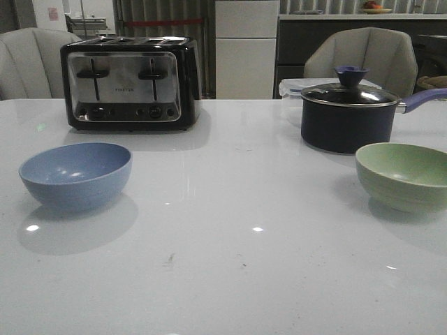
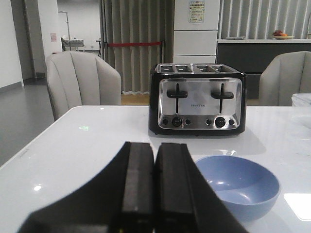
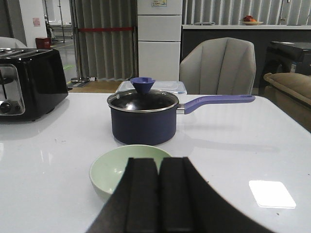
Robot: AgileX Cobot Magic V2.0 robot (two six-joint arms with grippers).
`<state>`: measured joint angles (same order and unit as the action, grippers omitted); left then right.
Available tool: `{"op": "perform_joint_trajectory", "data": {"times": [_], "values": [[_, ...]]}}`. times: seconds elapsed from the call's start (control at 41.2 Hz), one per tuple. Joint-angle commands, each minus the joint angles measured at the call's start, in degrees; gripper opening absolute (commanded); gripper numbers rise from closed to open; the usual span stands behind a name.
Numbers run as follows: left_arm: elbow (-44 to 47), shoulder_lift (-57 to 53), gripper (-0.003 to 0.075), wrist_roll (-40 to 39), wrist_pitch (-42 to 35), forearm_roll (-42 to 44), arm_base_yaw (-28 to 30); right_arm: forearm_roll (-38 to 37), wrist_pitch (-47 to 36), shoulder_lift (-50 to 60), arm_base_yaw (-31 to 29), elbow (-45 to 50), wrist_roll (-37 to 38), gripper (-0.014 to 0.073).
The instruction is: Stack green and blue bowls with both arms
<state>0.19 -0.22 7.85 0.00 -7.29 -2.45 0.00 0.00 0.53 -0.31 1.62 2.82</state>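
The dusty blue bowl [image 1: 75, 174] stands upright and empty on the left of the white table; it also shows in the left wrist view [image 2: 240, 184]. The pale green bowl [image 1: 404, 174] stands upright and empty at the right; it also shows in the right wrist view [image 3: 116, 167]. My left gripper [image 2: 155, 148] is shut and empty, hovering short of the blue bowl and to its side. My right gripper [image 3: 159, 162] is shut and empty, just short of the green bowl, covering part of its rim. Neither gripper shows in the front view.
A black and chrome toaster [image 1: 129, 84] stands behind the blue bowl. A dark lidded saucepan [image 1: 348, 115] with a purple handle stands behind the green bowl, with a clear plastic box [image 1: 297, 87] behind it. Grey chairs stand beyond the table's far edge.
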Motion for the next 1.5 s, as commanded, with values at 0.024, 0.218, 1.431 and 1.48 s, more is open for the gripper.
{"op": "perform_joint_trajectory", "data": {"times": [0.024,0.218,1.431,1.48], "values": [[0.3,-1.2,0.0093,0.0,-4.9,-0.5,-0.1,-0.6,-5.3,1.1,0.0,-0.2,-0.1,0.0027],[0.3,-1.2,0.0093,0.0,-4.9,-0.5,-0.1,-0.6,-5.3,1.1,0.0,-0.2,-0.1,0.0027],[-32.2,7.6,0.0093,0.0,11.4,-0.5,-0.1,-0.9,17.4,-5.1,0.0,-30.1,-0.1,0.0027],[-35.2,10.1,0.0093,0.0,14.2,-0.5,-0.1,-1.1,19.3,-7.5,0.0,-32.9,-0.1,0.0027]]}}
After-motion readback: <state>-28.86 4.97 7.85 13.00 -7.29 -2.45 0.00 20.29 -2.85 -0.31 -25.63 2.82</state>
